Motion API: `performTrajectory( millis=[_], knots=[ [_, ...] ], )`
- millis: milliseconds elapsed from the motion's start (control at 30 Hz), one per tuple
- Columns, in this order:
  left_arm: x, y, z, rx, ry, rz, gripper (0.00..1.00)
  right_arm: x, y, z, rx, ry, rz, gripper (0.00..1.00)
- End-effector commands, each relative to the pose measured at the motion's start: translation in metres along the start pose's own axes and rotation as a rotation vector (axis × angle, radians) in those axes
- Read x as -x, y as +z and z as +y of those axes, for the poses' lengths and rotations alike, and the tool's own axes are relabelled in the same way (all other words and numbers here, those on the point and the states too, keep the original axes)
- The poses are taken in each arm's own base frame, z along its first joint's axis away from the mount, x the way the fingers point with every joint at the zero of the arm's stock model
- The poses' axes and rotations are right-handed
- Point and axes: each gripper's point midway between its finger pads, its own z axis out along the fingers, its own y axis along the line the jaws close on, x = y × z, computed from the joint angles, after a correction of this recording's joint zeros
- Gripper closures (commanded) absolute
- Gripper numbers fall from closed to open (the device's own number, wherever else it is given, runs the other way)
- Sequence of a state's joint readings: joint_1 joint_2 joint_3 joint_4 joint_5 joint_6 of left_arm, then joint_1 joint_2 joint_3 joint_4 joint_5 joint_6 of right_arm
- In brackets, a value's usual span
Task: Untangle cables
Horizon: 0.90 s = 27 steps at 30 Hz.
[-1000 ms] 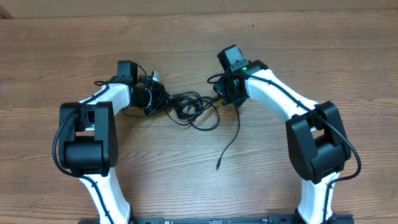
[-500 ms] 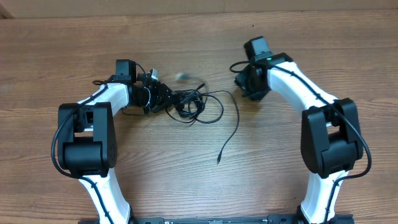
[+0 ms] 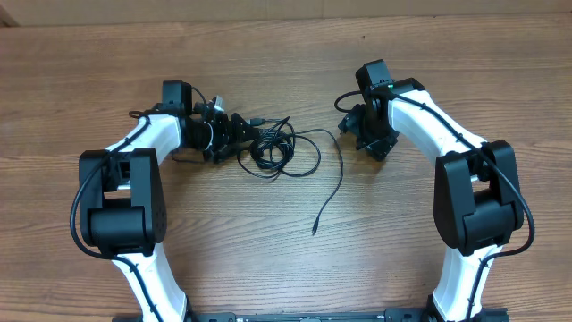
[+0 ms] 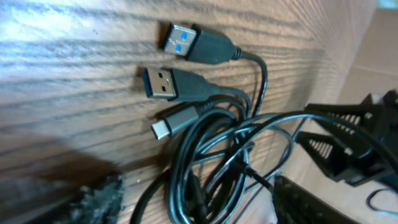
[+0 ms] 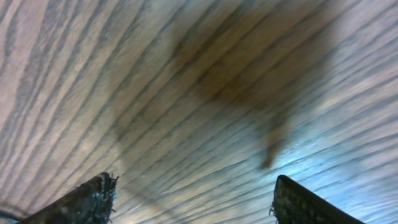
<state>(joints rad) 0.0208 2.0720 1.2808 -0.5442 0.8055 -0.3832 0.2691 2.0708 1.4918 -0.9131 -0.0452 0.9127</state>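
The cables (image 3: 279, 148) lie flat on the table (image 3: 268, 277) between the two arms. They are bunched in loose overlapping loops just beside the left fingers (image 4: 102, 200). One long tail curves away from the bunch towards the near edge and ends in a small tail plug (image 3: 315, 232).

The left fingers stand wide. In the left wrist view the looped cords run down between them with neither finger pressing on them, so I judge that nothing is gripped. Ahead of them three connectors fan out side by side: an upper plug (image 4: 186, 43), a middle plug (image 4: 169, 82) and a slimmer silver-tipped plug (image 4: 169, 126). Their cords merge into the same coil. That is probably why the left arm sits at this end, since the plugs are the free ends that have to be drawn back through the loops.

The right fingers (image 5: 305, 204) are spread wide too, with only bare wood grain and a shadow between them. They sit off to the right of the bunch, well apart from it and touching no cord. That spacing looks like a stance for choosing a hold, perhaps on the outer loop or the long tail, so the arms can pull in opposite directions. The tangle looks loose but not yet undone
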Motion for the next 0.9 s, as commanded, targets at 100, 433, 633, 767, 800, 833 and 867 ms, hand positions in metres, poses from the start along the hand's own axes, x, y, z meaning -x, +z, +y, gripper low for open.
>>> performTrajectory(
  millis=[100, 433, 633, 767, 800, 833, 867],
  knots=[
    [0.017, -0.025, 0.019, 0.141, 0.047, -0.050, 0.21, -0.002, -0.008, -0.009, -0.026, -0.060, -0.027, 0.07],
    [-0.004, -0.068, -0.023, 0.160, 0.196, -0.068, 0.36, -0.025, 0.028, -0.046, -0.090, -0.051, 0.029, 0.00],
    [-0.024, -0.076, -0.035, 0.366, 0.308, -0.088, 0.23, -0.028, 0.033, -0.046, -0.070, -0.046, 0.047, 0.05],
    [-0.034, -0.060, -0.030, 0.544, 0.377, -0.072, 0.16, -0.028, 0.033, -0.046, -0.070, -0.046, 0.046, 0.04],
    [-0.036, -0.055, -0.029, 0.575, 0.390, -0.069, 0.15, -0.028, 0.033, -0.046, -0.070, -0.049, 0.046, 0.04],
    [-0.037, -0.049, -0.029, 0.607, 0.407, -0.067, 0.15, -0.028, 0.033, -0.046, -0.070, -0.050, 0.046, 0.04],
    [-0.038, -0.044, -0.030, 0.633, 0.425, -0.067, 0.14, -0.028, 0.033, -0.046, -0.070, -0.050, 0.046, 0.02]
  ],
)
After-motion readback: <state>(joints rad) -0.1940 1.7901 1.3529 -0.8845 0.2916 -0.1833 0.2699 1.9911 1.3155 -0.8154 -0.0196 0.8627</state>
